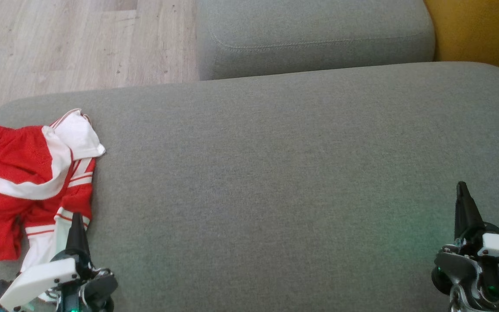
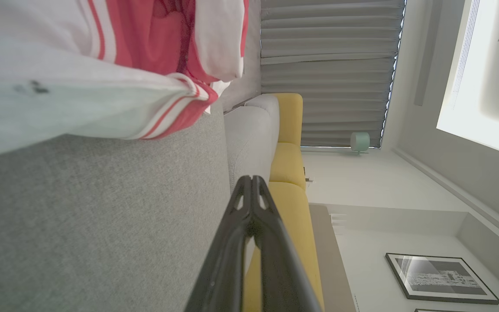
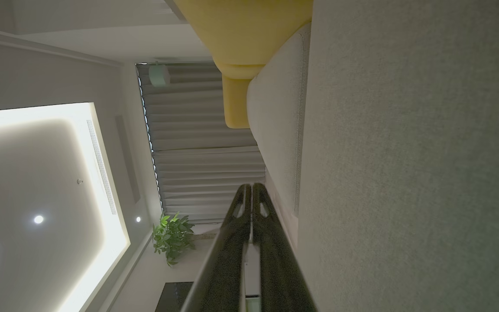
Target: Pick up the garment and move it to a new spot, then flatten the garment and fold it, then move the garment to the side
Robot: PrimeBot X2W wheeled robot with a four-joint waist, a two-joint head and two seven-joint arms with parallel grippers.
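Grey sofa, crumpled red-white garment left, wrist views add curtains

Garment: red, apparently mesh, with broad white bands and thin red stripes. Cushion: plain grey. Floor: pale wood grain.

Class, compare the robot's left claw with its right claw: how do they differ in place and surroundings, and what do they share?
1. The left claw sits at the red and white garment's near edge; the right claw is far from it, across the cushion.
2. Cloth lies beside the left claw; bare grey fabric lies around the right claw.
Shared: both are shut and hold nothing.
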